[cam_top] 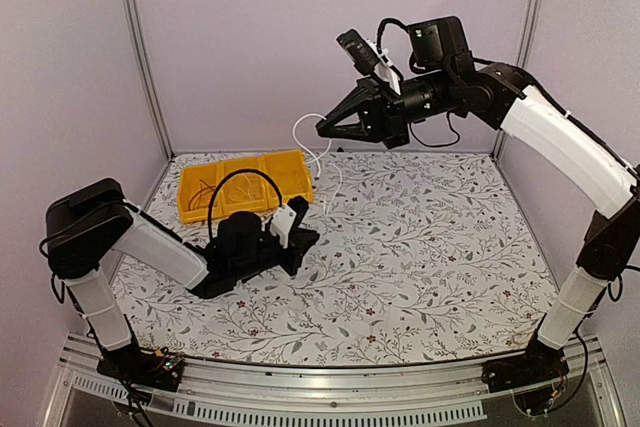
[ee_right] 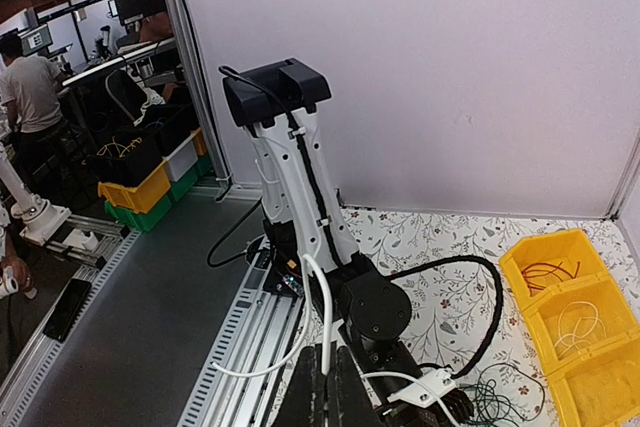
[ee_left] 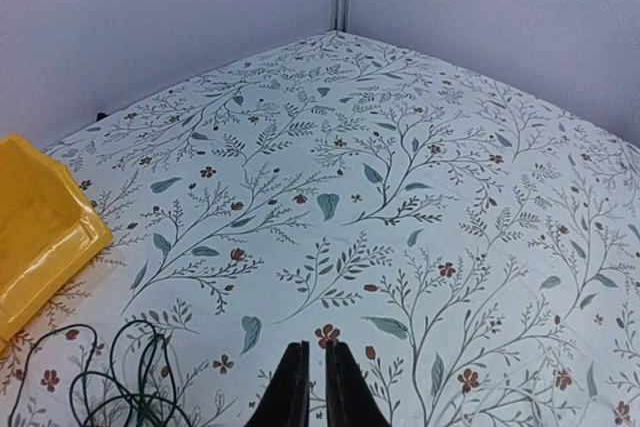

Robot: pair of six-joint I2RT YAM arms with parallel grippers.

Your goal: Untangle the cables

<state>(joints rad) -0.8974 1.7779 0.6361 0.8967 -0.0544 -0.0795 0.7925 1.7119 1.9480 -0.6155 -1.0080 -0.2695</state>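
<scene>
Covering the table [cam_top: 430, 267] is a cloth printed with leaves and small flowers, and both arms work over it. The right arm [cam_top: 560, 142] is raised high above the back of the table, while the left arm [cam_top: 150, 242] lies low, close to the cloth on the left side. A yellow bin [cam_top: 285, 162] with several compartments sits at the back left. The right wrist view shows thin reddish-dark wires in one compartment and thin white ones in the next. The right gripper [cam_top: 323, 130] is clamped on a white cable [ee_right: 327, 297]. The cable loops out from the fingertips and hangs down toward the cloth, just beside the right end of the bin. Whether its lower end rests on the cloth cannot be told. The left gripper [ee_left: 317, 352] points across open cloth with its jaws drawn almost together, leaving only a narrow slit, and nothing shows between them. A small loose tangle of dark cables [ee_left: 120, 387] lies flat on the cloth just to the left of those fingers, not touching them. It sits between the fingers and the near corner of the bin. The white cable is well apart from the tangle.
</scene>
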